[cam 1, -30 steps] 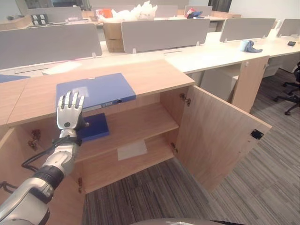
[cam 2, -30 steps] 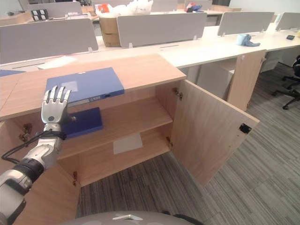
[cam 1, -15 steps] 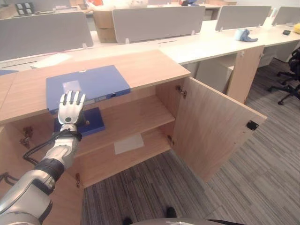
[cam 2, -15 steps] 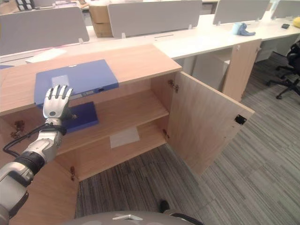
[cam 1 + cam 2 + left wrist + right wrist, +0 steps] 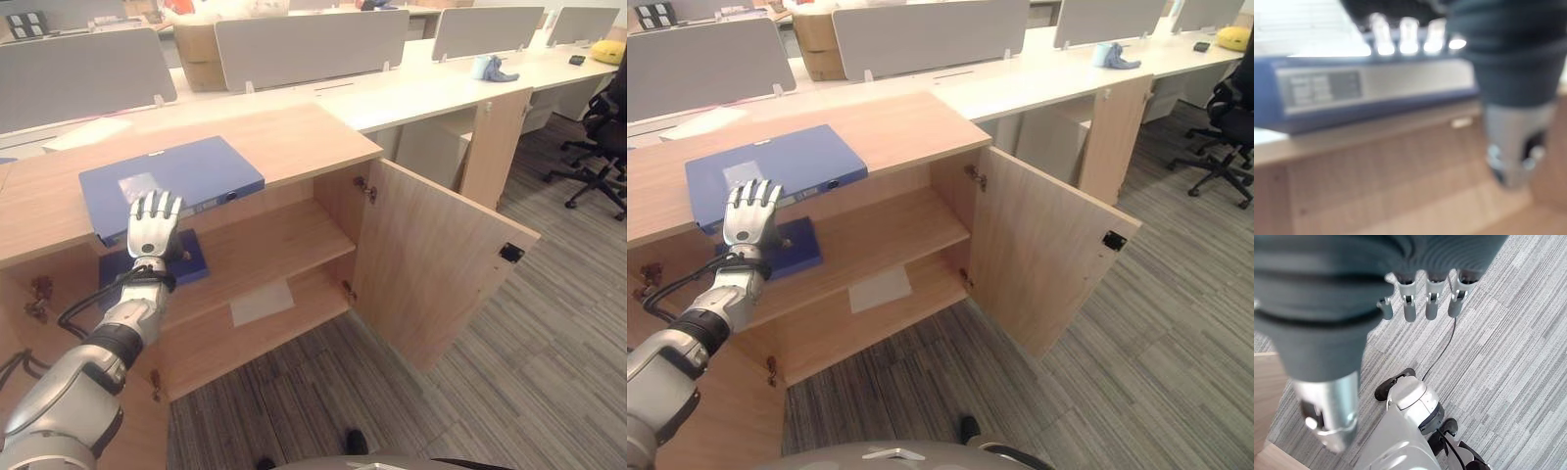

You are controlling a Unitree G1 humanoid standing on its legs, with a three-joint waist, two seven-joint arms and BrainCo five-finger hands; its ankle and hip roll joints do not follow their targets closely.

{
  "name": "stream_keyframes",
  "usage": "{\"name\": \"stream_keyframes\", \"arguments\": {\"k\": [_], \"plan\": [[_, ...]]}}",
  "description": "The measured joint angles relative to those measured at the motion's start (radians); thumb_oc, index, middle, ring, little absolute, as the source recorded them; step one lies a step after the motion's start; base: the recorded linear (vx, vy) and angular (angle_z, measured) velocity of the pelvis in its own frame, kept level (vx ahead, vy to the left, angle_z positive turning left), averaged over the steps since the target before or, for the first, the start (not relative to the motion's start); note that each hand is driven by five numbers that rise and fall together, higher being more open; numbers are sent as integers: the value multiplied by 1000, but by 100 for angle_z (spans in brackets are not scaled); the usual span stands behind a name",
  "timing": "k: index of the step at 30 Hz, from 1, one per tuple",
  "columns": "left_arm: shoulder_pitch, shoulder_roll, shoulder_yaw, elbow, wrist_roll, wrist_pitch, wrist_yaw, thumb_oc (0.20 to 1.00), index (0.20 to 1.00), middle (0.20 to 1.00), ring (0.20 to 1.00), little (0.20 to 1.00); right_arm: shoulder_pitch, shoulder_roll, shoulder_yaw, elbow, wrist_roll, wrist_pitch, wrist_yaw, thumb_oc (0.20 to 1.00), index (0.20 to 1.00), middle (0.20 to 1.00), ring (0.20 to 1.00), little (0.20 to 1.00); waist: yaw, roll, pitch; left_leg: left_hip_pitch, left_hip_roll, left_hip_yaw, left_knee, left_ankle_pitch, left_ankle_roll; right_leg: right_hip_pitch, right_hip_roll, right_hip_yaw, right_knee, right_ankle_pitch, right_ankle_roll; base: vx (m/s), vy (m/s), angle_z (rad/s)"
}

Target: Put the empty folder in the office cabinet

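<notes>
Left eye view: a blue folder (image 5: 171, 176) is seen on the wooden cabinet top (image 5: 294, 142), left hand (image 5: 152, 223) spread flat before it; grey carpet (image 5: 509, 392) lies beyond the open door (image 5: 441, 259).

wooden cabinet (image 5: 323, 147) top carries blue folder (image 5: 186, 176); upper shelf (image 5: 284, 240) below it: second blue folder (image 5: 191, 259); lower shelf: white sheet (image 5: 262, 303)

Grey striped carpet (image 5: 549, 323) covers the floor. Behind stand long white desks (image 5: 411, 93) with grey divider panels (image 5: 309, 44), a cardboard box (image 5: 196, 54) among them. A black office chair (image 5: 598, 137) stands at the right.
</notes>
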Motion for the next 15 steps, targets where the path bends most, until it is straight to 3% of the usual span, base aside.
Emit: {"name": "stream_keyframes", "arguments": {"k": [15], "plan": [[-35,-1,0,78,-3,1,0,1000,1000,1000,1000,1000,11,-21,-37,1,-32,2,6,1000,1000,1000,1000,1000,-14,0,-3,-3,4,8,0,0,0,-7,8,24,1,0,0,11,4,-3]]}}
